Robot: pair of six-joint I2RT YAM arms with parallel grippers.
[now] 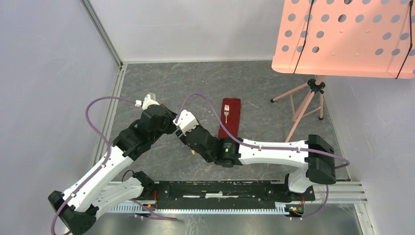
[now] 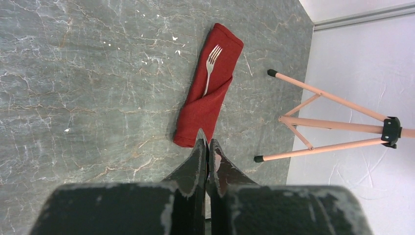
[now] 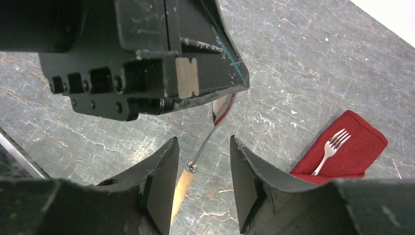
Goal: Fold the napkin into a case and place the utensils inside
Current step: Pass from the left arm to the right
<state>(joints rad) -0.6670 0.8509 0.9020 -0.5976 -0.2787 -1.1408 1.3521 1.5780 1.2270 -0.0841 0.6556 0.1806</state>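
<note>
Right wrist view, spoon [image 3: 180, 188]: its thin stem and tan handle run between the fingers of the right gripper [image 3: 203, 142], touching neither finger.
Right jaws: spread apart, with a clear gap on each side of the spoon.
Spoon bowl: shiny with a red reflection, tucked just under the body of the left gripper [image 2: 206, 143]. It looks pinched there.
Left jaws: pressed together, and a thin, shiny edge of the spoon shows between the tips in the left wrist view.
Napkin [image 2: 200, 115]: folded to a narrow pouch, flat on the table [image 2: 73, 73]. It is just ahead of the left fingertips, and from the right gripper it is off to the right and well apart.
Fork [image 2: 211, 58]: lies on the napkin with its tines toward the far end and its handle slid under the diagonal fold.
Hidden: the fork's handle end is under the fold. In the right wrist view the napkin's near end is cut off by the right finger. In the top view both sets of fingertips are hard to make out where the arms meet.
Count: one napkin, one fork, one spoon, two grippers, one tripod [image 2: 337, 122] with three pink legs.
</note>
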